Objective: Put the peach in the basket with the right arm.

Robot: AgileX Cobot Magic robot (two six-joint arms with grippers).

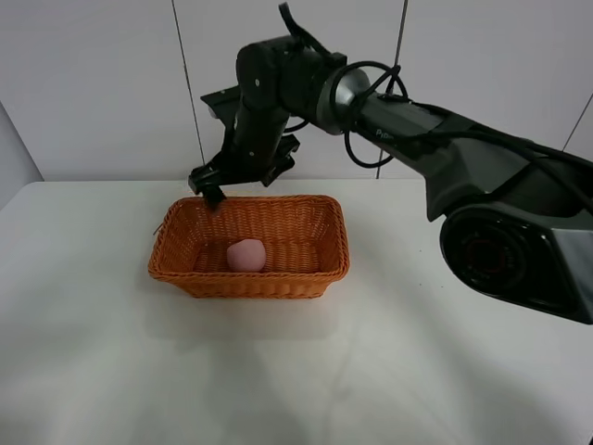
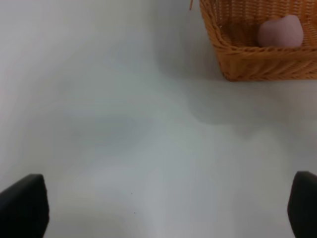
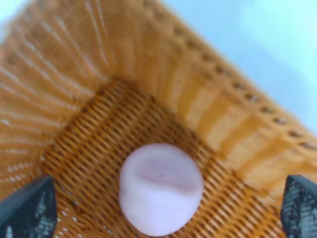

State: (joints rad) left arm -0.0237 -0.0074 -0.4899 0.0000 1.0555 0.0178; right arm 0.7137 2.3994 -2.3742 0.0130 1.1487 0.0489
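Hovering over the basket (image 1: 250, 283), the right gripper (image 1: 243, 174) has its jaws spread wide and empty; the peach (image 1: 246, 255) lies on the basket floor just below it, touching neither jaw.

On my left wrist feed, the left gripper (image 2: 163, 210) has its two dark fingertips (image 2: 22, 207) spread wide, with only white bench (image 2: 119, 119) showing between them. The orange wicker basket (image 2: 257, 62) stands on the bench at about one o'clock from the gripper, well apart, partly cut off. The pale pink peach (image 2: 280, 30) lies inside, close behind the nearer wall.
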